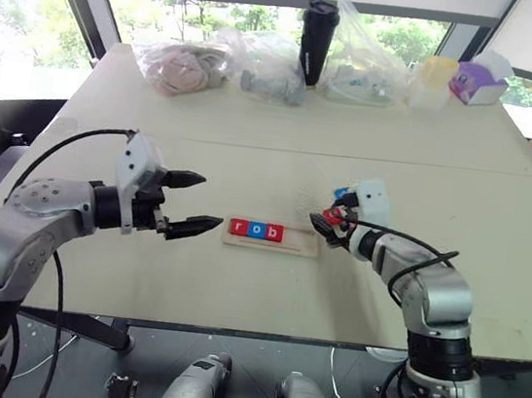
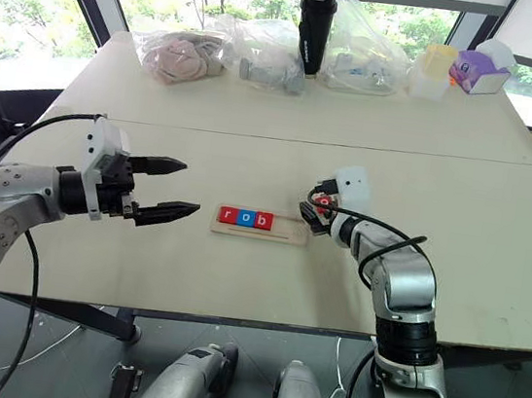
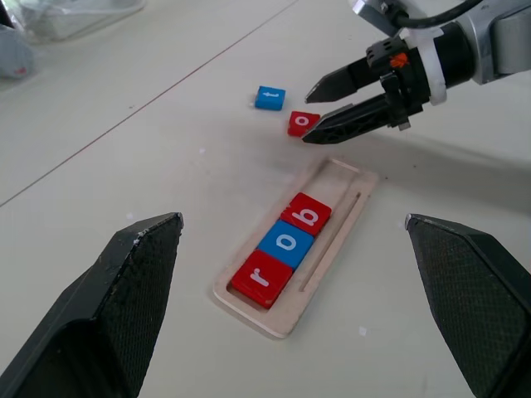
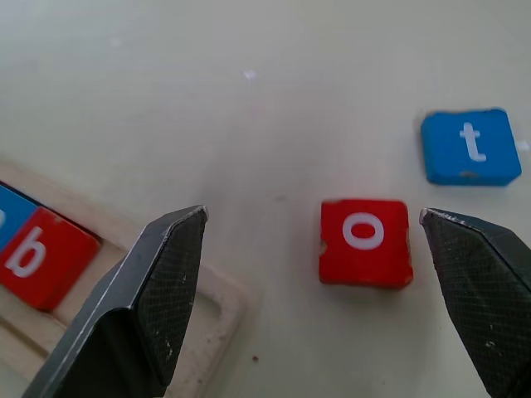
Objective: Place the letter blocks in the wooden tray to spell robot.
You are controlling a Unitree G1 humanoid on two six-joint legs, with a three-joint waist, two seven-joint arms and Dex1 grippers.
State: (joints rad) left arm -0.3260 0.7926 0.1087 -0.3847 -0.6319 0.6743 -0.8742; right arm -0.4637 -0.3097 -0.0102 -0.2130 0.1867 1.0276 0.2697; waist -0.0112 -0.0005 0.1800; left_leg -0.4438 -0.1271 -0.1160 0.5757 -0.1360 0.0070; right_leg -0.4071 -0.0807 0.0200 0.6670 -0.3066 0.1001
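The long pale wooden tray (image 3: 292,249) on the white worktop (image 1: 235,283) holds red r, blue o, red b. The right wrist view reveals the loose red o block (image 4: 365,242) and blue t block (image 4: 470,146) beside the tray's end, only the o between the fingers of the wide-open, empty right pincer (image 4: 315,290); the left pincer (image 1: 192,201) gapes empty too.

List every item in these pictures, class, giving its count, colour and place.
Square letter tiles in tray: three, red r, blue o, red b.
Loose red o tile: one, on table beside tray.
Loose blue t tile: one, beyond it.
Pale wooden tray: one, table centre.
Black tumbler: one, far edge.
Clear plastic bags: several, far edge.
White table: one.
Left tool: open, left of tray.
Right tool: open, over the o tile.
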